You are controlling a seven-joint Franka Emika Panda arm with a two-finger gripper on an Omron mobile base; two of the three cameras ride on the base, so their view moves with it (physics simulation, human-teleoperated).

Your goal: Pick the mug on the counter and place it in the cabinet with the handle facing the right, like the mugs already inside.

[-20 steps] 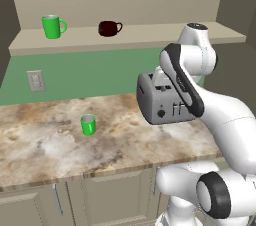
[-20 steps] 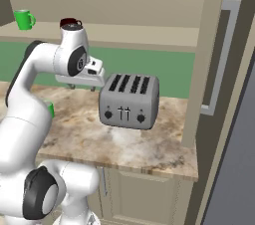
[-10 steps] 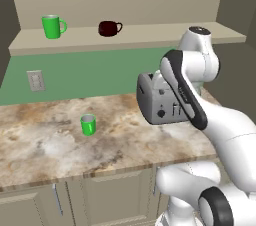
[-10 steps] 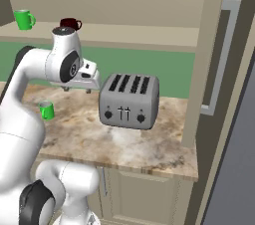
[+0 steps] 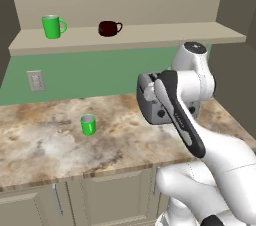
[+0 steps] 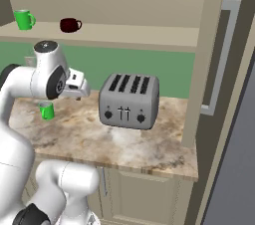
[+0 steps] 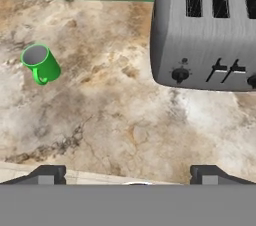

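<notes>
- The gripper point(image 7: 127, 172) hangs above the worktop's point(image 7: 115, 115) front edge, its two tips set wide apart with nothing between them; I'd say it is held open like that to be ready for the mug.
- In the hand view the toaster point(image 7: 205, 30) fills the 1 o'clock quarter, ahead of the hand and to its right, so the arm will need to swing away from it to reach the target.
- The mug point(image 7: 41, 63) sits toward 10 o'clock from the gripper, well apart from it, upright on bare stone with its grey inside showing.
- Its handle point(image 7: 38, 77) points roughly at 6 o'clock in that view, toward the front edge; it will likely need turning before shelving so it faces right.
- From the left base view the mug point(image 5: 88, 124) stands alone at about 9 o'clock of the toaster point(image 5: 150, 101), with clear stone all round for an approach from above.
- Up on the cabinet point(image 5: 150, 35) shelf a second green mug point(image 5: 51, 26) and a dark red mug point(image 5: 108, 28) stand with handles to the right, the pattern to copy; free shelf lies at their 3 o'clock.
- The reach has hardly begun, by my judgement.
</notes>
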